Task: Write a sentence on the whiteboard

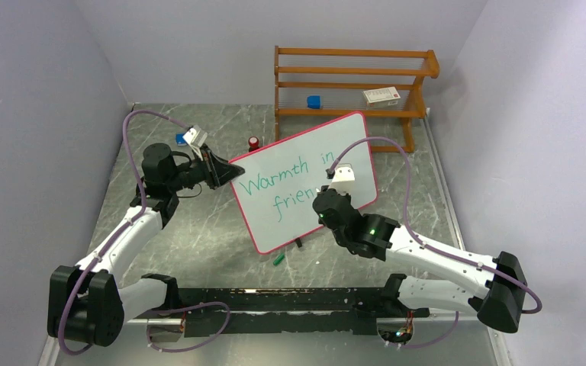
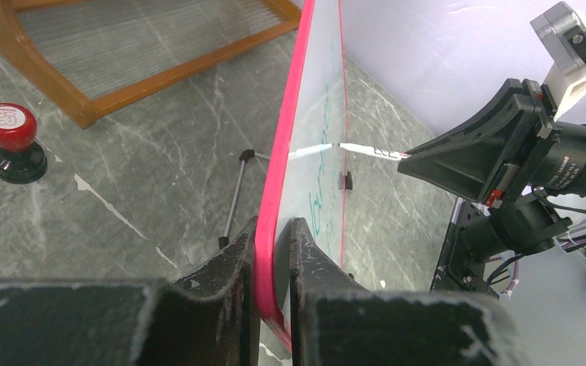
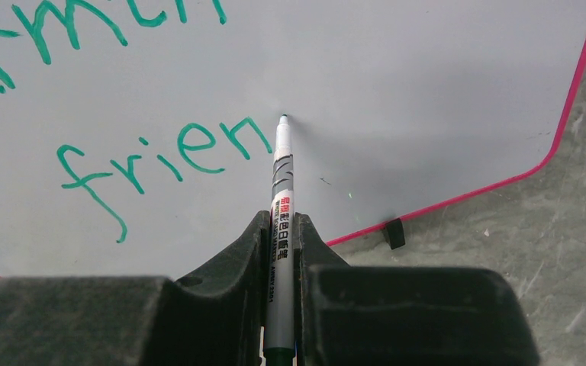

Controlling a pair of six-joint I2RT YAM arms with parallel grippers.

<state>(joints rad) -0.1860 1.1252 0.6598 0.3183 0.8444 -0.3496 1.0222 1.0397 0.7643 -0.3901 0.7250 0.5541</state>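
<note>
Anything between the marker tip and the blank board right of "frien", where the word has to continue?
Nothing visible. The marker in the right gripper has its tip at the board just right of "frien", and the surface beyond is bare up to the frame. The left gripper clamps the opposite edge.

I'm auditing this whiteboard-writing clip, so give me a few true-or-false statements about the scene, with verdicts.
1. The left gripper is shut on the whiteboard at its edge. True.
2. The right gripper holds a marker with its tip at the board. True.
3. The writing is red. False: it is green.
4. The lower line reads "friends". False: it reads only "frien".
5. The whiteboard lies flat. False: it stands up, tilted.
</note>
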